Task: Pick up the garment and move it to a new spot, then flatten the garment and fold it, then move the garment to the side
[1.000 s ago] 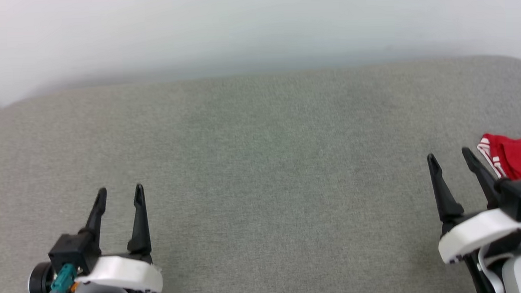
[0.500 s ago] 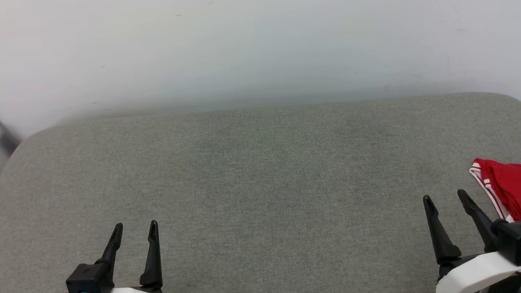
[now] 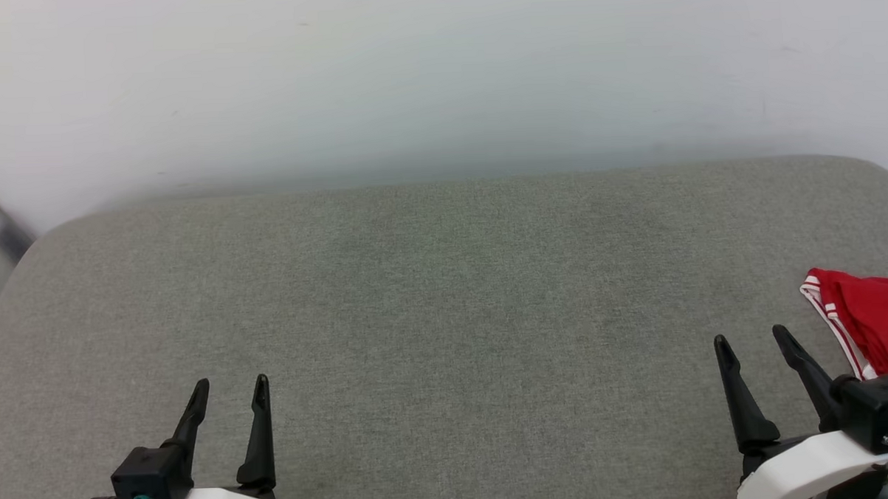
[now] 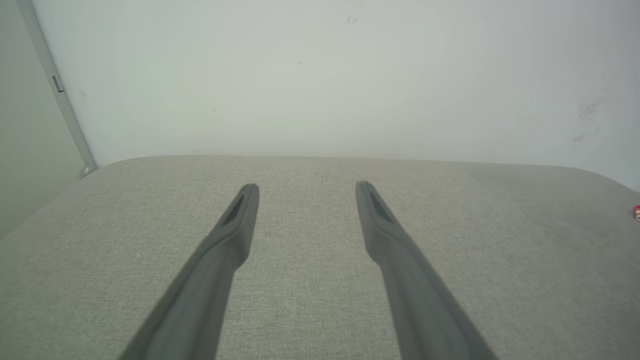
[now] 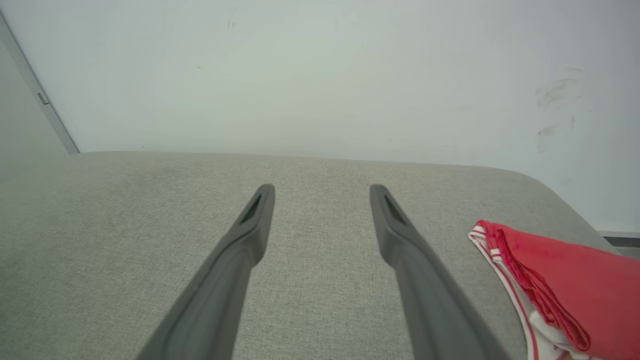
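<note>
I see a big table (image 3: 445, 294) with a soft grey-green cloth top. Its far corners are round. The cloth lies flat and smooth, with a few slightly darker patches near the middle. One thing lies on it: the garment (image 3: 878, 315). It is red, with thin red-and-white stripes along its edge and a bit of white underneath. It rests folded over in layers at the right side of the table.
</note>
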{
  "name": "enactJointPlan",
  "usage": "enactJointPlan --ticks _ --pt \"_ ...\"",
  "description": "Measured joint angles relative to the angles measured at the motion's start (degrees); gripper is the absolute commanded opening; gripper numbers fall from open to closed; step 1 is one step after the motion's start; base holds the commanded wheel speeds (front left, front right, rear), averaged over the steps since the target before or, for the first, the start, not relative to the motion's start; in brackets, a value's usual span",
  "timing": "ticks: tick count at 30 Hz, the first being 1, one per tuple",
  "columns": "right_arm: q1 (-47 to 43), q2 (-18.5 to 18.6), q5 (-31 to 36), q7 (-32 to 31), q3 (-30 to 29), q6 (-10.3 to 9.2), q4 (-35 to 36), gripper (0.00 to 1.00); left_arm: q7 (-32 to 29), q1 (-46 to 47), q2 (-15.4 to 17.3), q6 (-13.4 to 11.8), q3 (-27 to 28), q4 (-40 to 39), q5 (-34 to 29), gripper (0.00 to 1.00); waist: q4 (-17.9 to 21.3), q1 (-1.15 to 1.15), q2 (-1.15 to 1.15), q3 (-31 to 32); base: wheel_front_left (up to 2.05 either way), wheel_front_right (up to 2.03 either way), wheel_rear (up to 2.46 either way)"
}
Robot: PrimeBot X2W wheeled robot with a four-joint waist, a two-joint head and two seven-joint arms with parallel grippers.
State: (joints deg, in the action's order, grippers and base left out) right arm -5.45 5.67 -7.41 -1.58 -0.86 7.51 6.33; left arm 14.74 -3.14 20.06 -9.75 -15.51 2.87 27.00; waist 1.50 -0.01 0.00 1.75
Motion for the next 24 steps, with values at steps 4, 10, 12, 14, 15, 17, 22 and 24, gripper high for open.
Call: enactJointPlan --ticks 4,10,12,14,15,17,22,24 --pt "0.0 0.0 0.0 0.0 0.13 0.0 0.03 1.0 0.05 0.21 0.11 0.0 0.07 0.11 0.0 1.0 0.17 0.01 0.0 -0.18 0.0 0.0 0.0" --pt "-0.78 -0.15 -1.4 0.01 0.31 0.0 -1.99 0.0 -0.46 -0.98 -1.2 0.19 -0.35 1.66 1.12 0.0 0.21 0.01 0.0 -0.24 0.0 0.0 0.0" --pt "-0.74 -0.23 -3.79 0.0 0.3 0.0 -2.43 0.0 -0.93 -0.97 -1.54 0.63 0.11 1.8 2.94 0.0 0.18 0.01 0.0 -0.28 0.0 0.0 0.0" --pt "-0.69 -0.25 -6.1 -0.04 0.19 0.0 -2.91 0.0 -1.48 -0.95 -1.87 1.12 0.73 2.04 4.83 0.0 0.15 0.01 0.0 -0.3 0.0 0.0 0.0" --pt "-0.66 -0.25 -7.38 -0.07 0.16 0.0 -3.13 0.0 -1.7 -0.93 -2.05 1.27 0.98 2.19 5.68 0.0 0.14 0.01 0.0 -0.32 0.0 0.0 0.0" --pt "-0.54 -0.26 -9.6 -0.32 0.03 0.0 -3.69 0.0 -2.18 -0.79 -2.47 1.72 1.47 2.48 7.55 0.0 0.11 0.01 0.0 -0.34 0.0 0.0 0.0" --pt "0.13 -0.27 -15.22 -0.51 -0.2 0.0 -4.91 0.0 -3.49 -0.03 -3.28 2.87 2.81 3.21 11.78 0.0 0.04 0.01 0.0 -0.41 0.0 0.0 0.0" --pt "0.57 -0.29 -17.24 -0.55 -0.31 0.0 -5.36 0.0 -3.99 0.16 -3.67 3.25 3.26 3.53 13.37 0.0 0.01 0.01 0.0 -0.44 0.0 0.0 0.0"
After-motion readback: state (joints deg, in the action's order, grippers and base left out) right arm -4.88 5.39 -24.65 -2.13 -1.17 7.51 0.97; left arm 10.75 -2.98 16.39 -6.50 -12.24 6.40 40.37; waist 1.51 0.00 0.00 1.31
